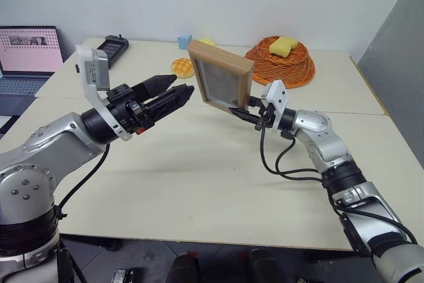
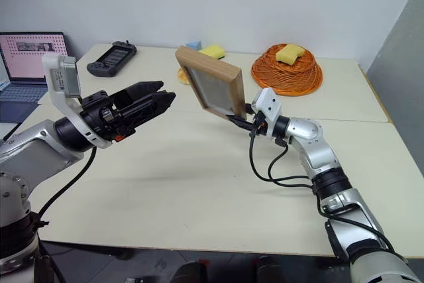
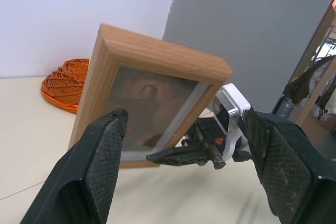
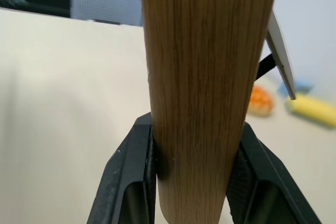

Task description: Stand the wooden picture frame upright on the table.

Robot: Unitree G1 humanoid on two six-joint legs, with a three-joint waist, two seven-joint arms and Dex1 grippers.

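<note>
The wooden picture frame (image 1: 222,76) hangs in the air above the table (image 1: 199,183), tilted, with its dark portrait front (image 3: 149,98) turned toward my left arm. My right gripper (image 1: 237,111) is shut on the frame's right side edge near its lower end, one black finger on each face (image 4: 134,177). A grey stand flap (image 4: 278,45) juts out from the back of the frame. To the left of the frame, my left gripper (image 1: 180,91) is open and points at the picture front. Its fingers (image 3: 105,156) stand apart from the wood and touch nothing.
At the table's back stand an orange woven basket (image 1: 281,64) with a yellow sponge (image 1: 283,46), a round bun (image 1: 182,66), a blue block (image 1: 184,41) and a black game controller (image 1: 112,48). A laptop (image 1: 26,57) sits far left. A grey panel (image 1: 397,51) stands at the right.
</note>
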